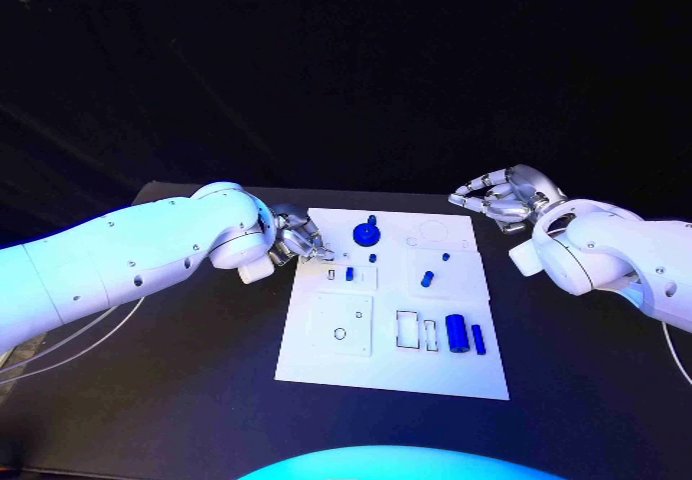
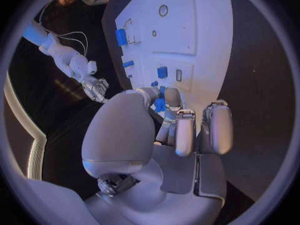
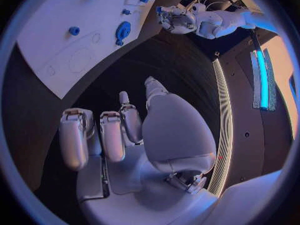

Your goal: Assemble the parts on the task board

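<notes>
Left hand (image 1: 299, 240) hovered over the far left corner of the white task board (image 1: 325, 365), pinching a small blue part (image 2: 160, 105) between its fingertips. Right hand (image 1: 498, 198) hung off the board's far right corner — fingers curled, holding nothing. Other blue parts lay on the board — among them a round knob (image 1: 366, 234) and a cylinder (image 1: 456, 333).

The board (image 1: 392, 375) lies mid-table (image 1: 173, 400), long side running front to back. A knob (image 1: 368, 234) stands near its back edge, left of centre. Small parts (image 1: 349, 272) sit behind the middle, another (image 1: 428, 279) to their right. A cylinder (image 1: 456, 333) and bar (image 1: 477, 339) lie by the right edge, toward the front. The left hand (image 1: 296, 240) is at the back-left corner; the right hand (image 1: 498, 200) is beyond the back-right corner, off the board.
</notes>
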Available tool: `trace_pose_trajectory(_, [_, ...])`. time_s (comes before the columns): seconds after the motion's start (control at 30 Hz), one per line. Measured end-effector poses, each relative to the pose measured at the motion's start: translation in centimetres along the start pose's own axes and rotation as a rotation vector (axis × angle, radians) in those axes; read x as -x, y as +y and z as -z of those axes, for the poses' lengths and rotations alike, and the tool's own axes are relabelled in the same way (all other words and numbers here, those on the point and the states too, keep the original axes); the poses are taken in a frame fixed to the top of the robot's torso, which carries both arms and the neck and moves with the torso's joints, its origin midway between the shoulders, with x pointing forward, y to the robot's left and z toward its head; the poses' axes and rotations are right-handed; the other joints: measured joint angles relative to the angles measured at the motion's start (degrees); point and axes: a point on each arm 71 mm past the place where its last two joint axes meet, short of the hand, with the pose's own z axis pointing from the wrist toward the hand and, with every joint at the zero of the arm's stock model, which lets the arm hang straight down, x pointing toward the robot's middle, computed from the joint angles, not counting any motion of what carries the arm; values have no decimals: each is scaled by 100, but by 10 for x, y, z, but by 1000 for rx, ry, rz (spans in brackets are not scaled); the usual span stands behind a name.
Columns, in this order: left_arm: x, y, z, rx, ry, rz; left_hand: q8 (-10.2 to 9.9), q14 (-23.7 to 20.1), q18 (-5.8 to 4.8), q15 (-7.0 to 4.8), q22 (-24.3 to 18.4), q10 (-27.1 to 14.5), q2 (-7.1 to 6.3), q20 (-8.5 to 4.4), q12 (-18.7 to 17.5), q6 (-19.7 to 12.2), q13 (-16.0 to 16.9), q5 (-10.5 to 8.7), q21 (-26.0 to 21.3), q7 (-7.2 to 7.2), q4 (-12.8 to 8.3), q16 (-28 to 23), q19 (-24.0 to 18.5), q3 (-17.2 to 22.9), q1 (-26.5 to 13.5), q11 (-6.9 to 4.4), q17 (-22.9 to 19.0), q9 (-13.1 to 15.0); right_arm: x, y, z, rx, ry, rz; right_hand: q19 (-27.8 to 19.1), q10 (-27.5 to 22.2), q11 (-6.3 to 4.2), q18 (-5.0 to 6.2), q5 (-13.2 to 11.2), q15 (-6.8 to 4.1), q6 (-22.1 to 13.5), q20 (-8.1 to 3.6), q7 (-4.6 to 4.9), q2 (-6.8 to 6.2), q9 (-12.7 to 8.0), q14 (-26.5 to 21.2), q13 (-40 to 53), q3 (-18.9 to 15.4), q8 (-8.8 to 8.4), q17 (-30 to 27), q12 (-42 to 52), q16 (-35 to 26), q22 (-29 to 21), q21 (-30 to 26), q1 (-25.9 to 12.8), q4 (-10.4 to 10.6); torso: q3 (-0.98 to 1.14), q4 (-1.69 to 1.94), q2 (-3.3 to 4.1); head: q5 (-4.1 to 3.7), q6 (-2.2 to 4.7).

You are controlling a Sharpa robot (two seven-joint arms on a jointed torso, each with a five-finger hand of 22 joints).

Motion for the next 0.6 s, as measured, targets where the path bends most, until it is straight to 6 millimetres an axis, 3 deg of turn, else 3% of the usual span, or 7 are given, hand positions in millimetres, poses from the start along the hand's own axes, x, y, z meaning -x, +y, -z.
trace_pose_trajectory(0.27, [8,-8,-8,46,37,-52,111,0,0,0,0,-9,66,-1,4,-21,-12,-2,0,22,-1,0,-17,1,-140,11,0,1,-1,1,-1,1,3,0,0,0,0,0,0,0,0,0,0,0,0,0,-1,0,17,0,0,0,0,-7,0,0,-2,2,0,8,-29])
trace_pose_trajectory(0.5, [9,-17,-14,70,49,-101,236,0,1,0,0,-9,29,-1,116,-60,56,-25,0,21,-33,0,-16,113,-412,11,0,89,-2,1,-1,2,4,0,0,0,0,0,0,0,0,0,0,0,0,0,-1,0,23,0,0,0,-1,-7,0,0,0,5,0,17,-66])
trace_pose_trajectory(0.6, [8,-20,-15,75,51,-116,266,0,0,0,0,-6,15,-1,134,-62,86,-33,0,23,-184,0,-16,281,-510,9,0,130,-2,1,-1,2,4,0,0,0,0,0,0,0,0,0,0,0,0,0,-1,0,23,5,0,0,0,-7,0,0,3,8,-3,21,-82])
